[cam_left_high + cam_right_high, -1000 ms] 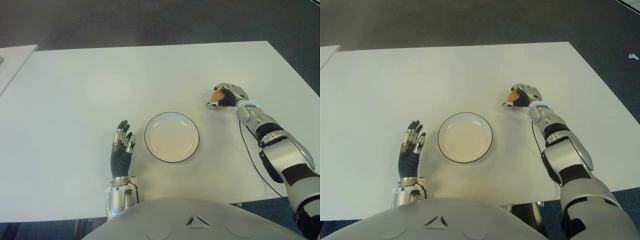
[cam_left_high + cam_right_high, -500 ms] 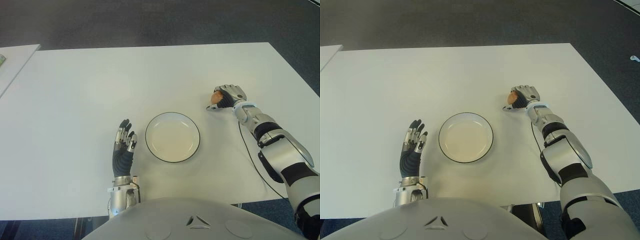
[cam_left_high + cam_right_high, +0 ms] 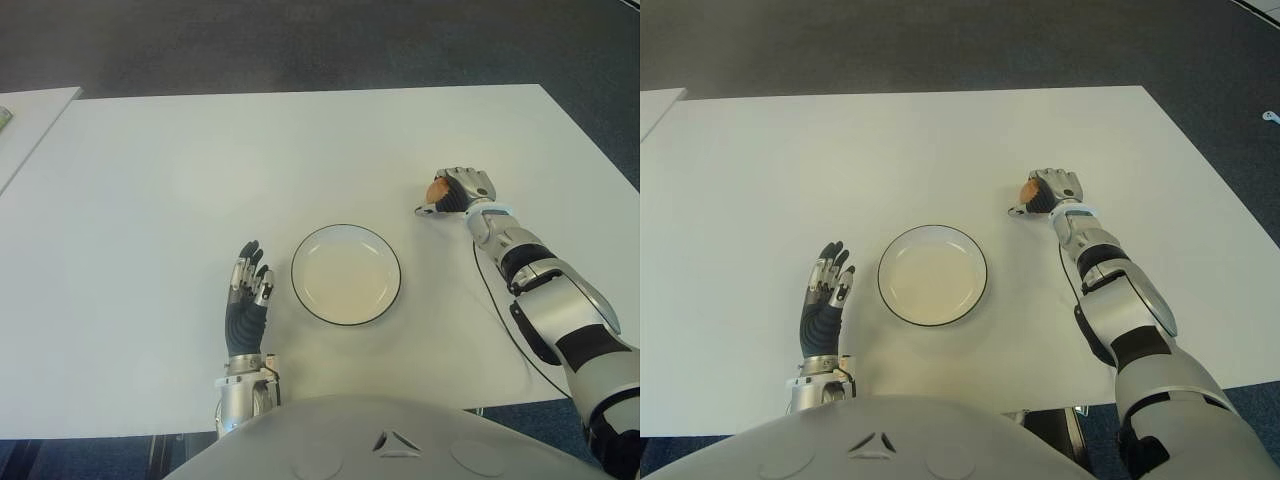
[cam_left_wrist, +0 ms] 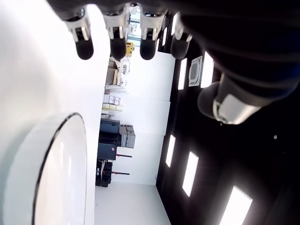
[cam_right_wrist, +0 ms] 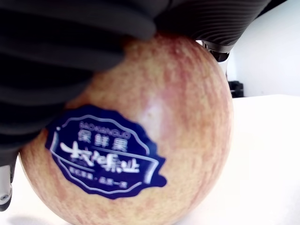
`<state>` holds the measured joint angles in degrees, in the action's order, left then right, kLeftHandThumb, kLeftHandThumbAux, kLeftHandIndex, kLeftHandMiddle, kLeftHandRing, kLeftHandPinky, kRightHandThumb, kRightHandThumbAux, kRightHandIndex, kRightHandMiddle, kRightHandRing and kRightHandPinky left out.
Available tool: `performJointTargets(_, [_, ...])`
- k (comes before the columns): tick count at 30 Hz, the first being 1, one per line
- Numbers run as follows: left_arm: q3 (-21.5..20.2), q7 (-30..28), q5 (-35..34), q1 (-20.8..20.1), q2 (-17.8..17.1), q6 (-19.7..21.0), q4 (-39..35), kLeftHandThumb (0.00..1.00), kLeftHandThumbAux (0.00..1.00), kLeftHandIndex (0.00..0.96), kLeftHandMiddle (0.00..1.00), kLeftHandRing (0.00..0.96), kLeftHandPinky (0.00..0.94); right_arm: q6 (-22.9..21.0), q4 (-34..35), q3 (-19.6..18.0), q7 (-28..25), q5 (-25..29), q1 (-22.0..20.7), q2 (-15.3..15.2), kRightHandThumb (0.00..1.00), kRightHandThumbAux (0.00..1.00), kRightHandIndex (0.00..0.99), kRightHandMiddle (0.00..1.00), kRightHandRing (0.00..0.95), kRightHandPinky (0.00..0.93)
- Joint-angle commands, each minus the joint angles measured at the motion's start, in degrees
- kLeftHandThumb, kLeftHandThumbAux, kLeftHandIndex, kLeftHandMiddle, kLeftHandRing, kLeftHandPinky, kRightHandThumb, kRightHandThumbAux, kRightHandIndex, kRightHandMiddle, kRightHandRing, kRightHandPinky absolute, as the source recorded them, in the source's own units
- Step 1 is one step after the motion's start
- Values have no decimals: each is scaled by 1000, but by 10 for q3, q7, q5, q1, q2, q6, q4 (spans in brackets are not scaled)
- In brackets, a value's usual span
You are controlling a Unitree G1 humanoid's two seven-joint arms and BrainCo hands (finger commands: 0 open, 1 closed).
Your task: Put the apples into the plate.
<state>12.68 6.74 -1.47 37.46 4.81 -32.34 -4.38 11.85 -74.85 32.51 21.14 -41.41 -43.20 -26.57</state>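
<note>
I am wrapping my right hand [image 3: 455, 192] around the apple [image 5: 140, 136] on the table [image 3: 150, 180], to the right of and a little beyond the empty plate [image 3: 346, 274], so the fingers [image 5: 61, 51] are curling around its far side for a lift and carry. My left hand [image 3: 246, 293] is showing just left of the plate, fingers straight and holding nothing. The apple is wearing a dark blue sticker [image 5: 105, 157] with white Chinese characters that I am not making out reliably.
</note>
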Motion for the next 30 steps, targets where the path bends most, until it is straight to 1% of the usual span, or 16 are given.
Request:
performJointTargets(1, [10,10,7,16,25,-3,3,167,492,0,0,0,0,-31,-38,14,-44,-13,54,11,780,693,445,690,806,782])
performJointTargets(2, [10,10,6,15,25,-3,4,166,493,0,0,0,0,-31,-38,16,-45,-15,54,12,795,688,447,650,805,779])
performJointTargets(3, [9,10,5,15,25,-2,4,165,495,0,0,0,0,-31,-38,17,-45,-16,54,12,814,684,436,590,805,771])
performJointTargets(4, [9,10,4,15,25,-2,4,164,497,0,0,0,0,-31,-38,20,-45,-18,54,12,826,682,430,551,804,765])
performJointTargets(5, [10,10,4,15,26,-2,5,163,498,0,0,0,0,-30,-38,21,-46,-19,54,12,832,682,416,535,803,756])
performJointTargets(9, [11,6,-5,15,26,-2,5,162,505,0,0,0,0,-26,-38,26,-46,-23,54,12,841,681,401,510,800,760])
performJointTargets(11, [12,5,-8,15,26,-2,5,163,509,0,0,0,0,-24,-38,27,-45,-23,53,11,850,674,431,498,804,771])
performJointTargets(16, [13,5,-10,16,25,0,3,164,510,0,0,0,0,-22,-37,33,-41,-26,53,9,855,670,449,491,804,776])
performJointTargets(20, [12,-1,-29,11,26,1,8,170,517,0,0,0,0,-23,-38,36,-34,-28,53,9,848,677,422,485,798,775])
performJointTargets(26, [13,-4,-40,3,27,-4,18,180,529,0,0,0,0,-23,-38,41,-30,-29,48,8,852,672,442,485,799,775])
performJointTargets(30, [9,0,-41,-1,29,-8,28,174,536,0,0,0,0,-20,-35,45,-27,-32,32,3,846,678,415,490,797,771])
